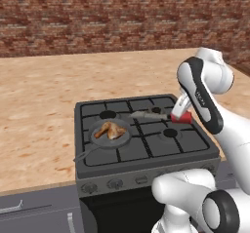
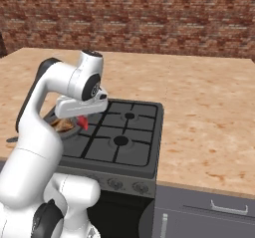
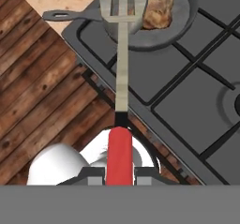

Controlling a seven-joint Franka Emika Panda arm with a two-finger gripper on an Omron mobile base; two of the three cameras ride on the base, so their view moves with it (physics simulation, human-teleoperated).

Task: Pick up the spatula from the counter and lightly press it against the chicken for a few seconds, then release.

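spatula (image 3: pixel 122 73) clamped by its red handle in the gripper (image 3: pixel 120 171), over the stove (image 1: pixel 146 151).
slotted blade reaches forward of the jaws, above the pan (image 3: pixel 159 34) rim, just beside the chicken (image 3: pixel 159 5); contact cannot be confirmed. black gas stove sits in a beige counter (image 1: pixel 39 105); brick wall (image 1: pixel 97 17) behind.

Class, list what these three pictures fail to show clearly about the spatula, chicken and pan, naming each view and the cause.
Right base view: the chicken sits partly hidden behind the arm.
Hand view: the chicken's far side and the far rim of the pan are cut off by the top edge.
Left base view: the spatula blade is too small to tell whether it touches the chicken.
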